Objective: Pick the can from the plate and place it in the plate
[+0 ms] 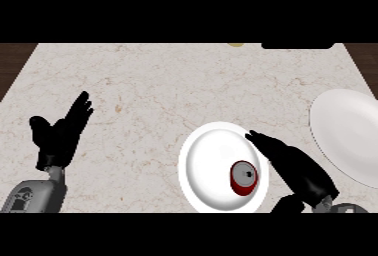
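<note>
The right hand (pixel 299 167) has straight, open fingers just beside the red can (pixel 244 177), holding nothing. The counter (pixel 170 85) is pale, speckled stone. The can stands up on the near white plate (pixel 210 150), top facing up. Another white plate (pixel 343 130) lies at the right. The left hand (pixel 59 132) rests open at the left, fingers up.

A kitchen: pale marble counter (pixel 170 85) bearing two white plates (pixel 210 150).

No legible text, label, brand, number or sign appears on the can (pixel 244 177), the plates or the tabletop (pixel 162 85).
</note>
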